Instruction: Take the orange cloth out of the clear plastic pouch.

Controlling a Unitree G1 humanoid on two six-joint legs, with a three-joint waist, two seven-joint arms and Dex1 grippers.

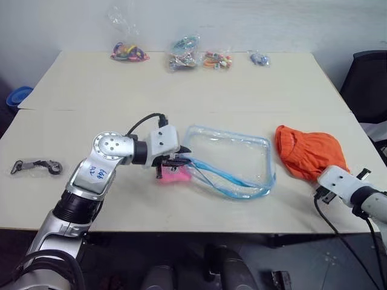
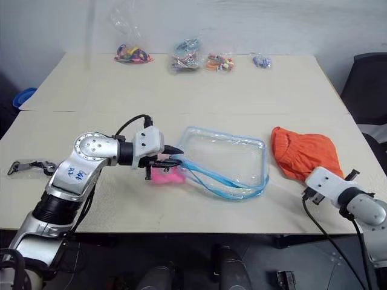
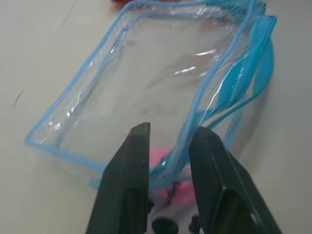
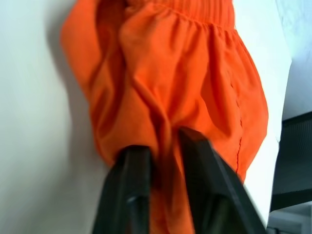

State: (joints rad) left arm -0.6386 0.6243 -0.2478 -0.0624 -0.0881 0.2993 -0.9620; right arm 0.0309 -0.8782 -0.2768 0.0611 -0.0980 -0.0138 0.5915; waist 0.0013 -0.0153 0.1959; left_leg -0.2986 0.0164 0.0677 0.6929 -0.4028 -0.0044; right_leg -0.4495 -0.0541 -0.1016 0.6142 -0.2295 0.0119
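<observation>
The clear plastic pouch lies flat at the table's middle, blue-trimmed, its zipper side gaping toward me. A pink plush charm sits at its left corner. My left gripper is at that corner, open, with the pouch's blue rim passing between its fingers. The orange cloth lies crumpled on the table right of the pouch, outside it. My right gripper is at the cloth's near edge, open, with a fold of orange fabric between its parted fingers.
Several small clear bags of colourful trinkets line the table's far edge. A small bag with a metal clip lies at the left. A black chair stands to the right of the table, and a blue object to its left.
</observation>
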